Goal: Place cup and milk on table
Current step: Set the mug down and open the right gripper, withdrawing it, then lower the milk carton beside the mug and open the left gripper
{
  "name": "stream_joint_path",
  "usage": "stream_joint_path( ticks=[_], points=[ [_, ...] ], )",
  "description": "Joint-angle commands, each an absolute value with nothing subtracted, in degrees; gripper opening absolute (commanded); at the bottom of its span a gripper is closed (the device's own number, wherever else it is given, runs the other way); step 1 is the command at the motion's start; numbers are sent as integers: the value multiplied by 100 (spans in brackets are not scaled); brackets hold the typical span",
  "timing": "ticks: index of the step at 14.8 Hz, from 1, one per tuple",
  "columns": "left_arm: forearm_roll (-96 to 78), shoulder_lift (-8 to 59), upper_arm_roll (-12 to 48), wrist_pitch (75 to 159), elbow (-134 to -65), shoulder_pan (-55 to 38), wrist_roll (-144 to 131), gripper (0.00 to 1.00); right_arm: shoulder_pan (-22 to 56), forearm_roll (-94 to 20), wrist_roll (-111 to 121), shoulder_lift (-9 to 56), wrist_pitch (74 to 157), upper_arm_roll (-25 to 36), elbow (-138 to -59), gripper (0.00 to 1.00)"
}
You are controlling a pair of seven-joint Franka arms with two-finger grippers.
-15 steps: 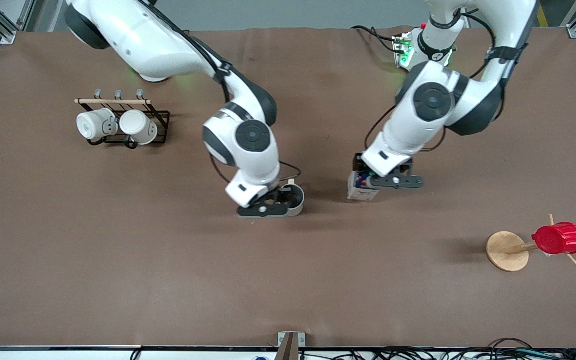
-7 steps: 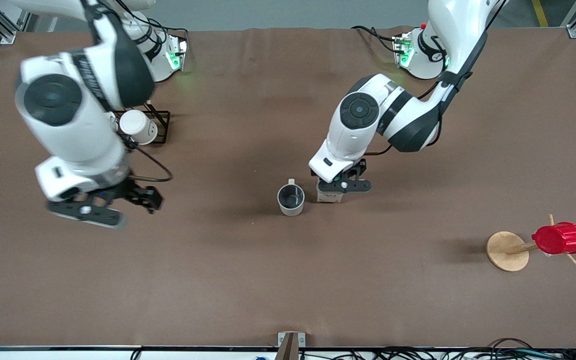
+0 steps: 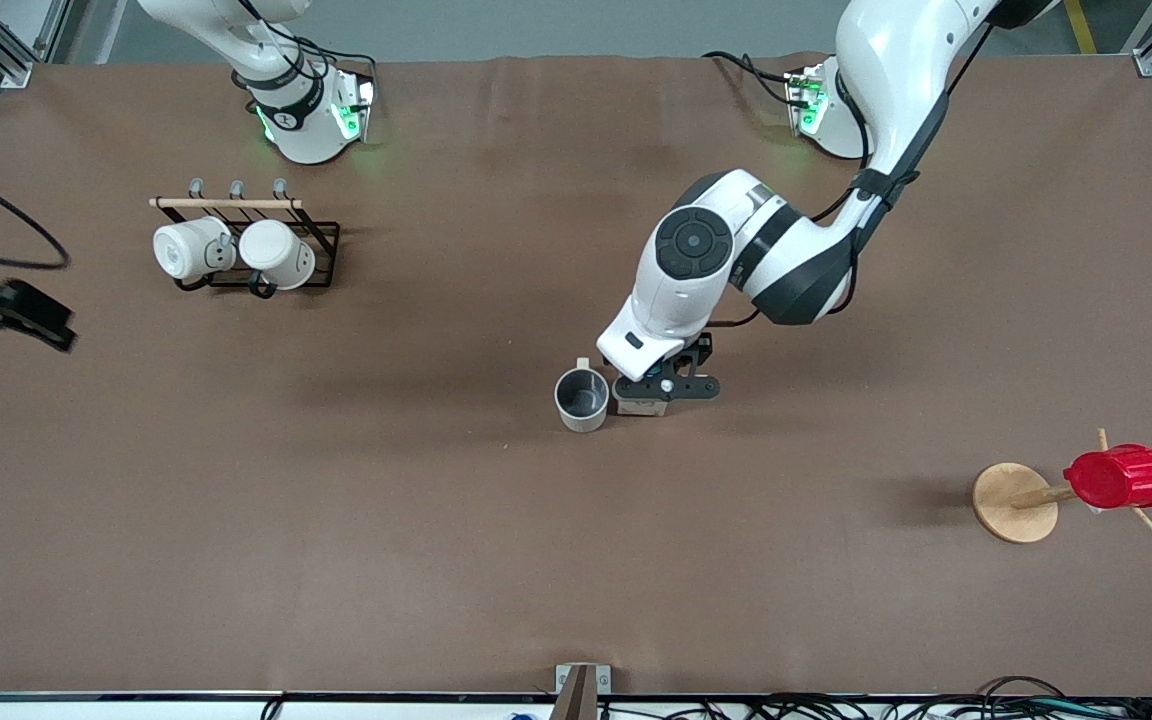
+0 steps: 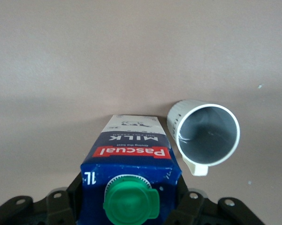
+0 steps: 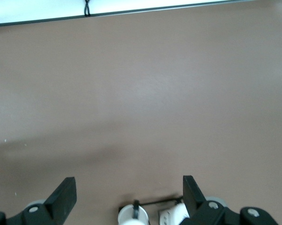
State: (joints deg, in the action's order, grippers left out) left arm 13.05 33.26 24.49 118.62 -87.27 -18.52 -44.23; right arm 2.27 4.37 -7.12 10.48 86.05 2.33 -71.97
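The cup [image 3: 582, 398] stands upright on the brown table [image 3: 386, 520] near its middle, with no gripper on it. The milk [image 3: 639, 404] stands right beside the cup, toward the left arm's end. My left gripper [image 3: 664, 388] is shut on the milk from above. In the left wrist view the blue carton with its green cap [image 4: 129, 180] sits between the fingers, and the cup [image 4: 206, 136] is close beside it with a small gap. My right gripper [image 3: 11, 312] is open and empty at the right arm's end of the table, and in the right wrist view [image 5: 126, 194] it is over bare table.
A black wire rack with two white mugs [image 3: 236, 250] with printed faces stands toward the right arm's end; it also shows in the right wrist view [image 5: 133, 214]. A wooden peg stand [image 3: 1014, 502] holding a red ribbed cup [image 3: 1118, 477] stands toward the left arm's end.
My right gripper has let go of the cup and swung away to the right arm's end of the table. My left gripper has carried the milk up beside the cup.
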Motion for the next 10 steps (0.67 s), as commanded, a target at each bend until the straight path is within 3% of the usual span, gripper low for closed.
stream_joint_path(
  ticks=[1,4,10],
  points=[
    [1494,3498,2399,11707,-8499,-1899,-4483,73,141,281,-562,573,8237,237,-7558,100],
    [1485,3542,2399,11733,-8464,-1872,-4430,74,97,237,-510,177,8611,264,-8260,100],
    [1485,3560,2408,11733,-8411,-1872,-4395,74,158,246,-510,-9,8692,290,-8578,100]
  ],
)
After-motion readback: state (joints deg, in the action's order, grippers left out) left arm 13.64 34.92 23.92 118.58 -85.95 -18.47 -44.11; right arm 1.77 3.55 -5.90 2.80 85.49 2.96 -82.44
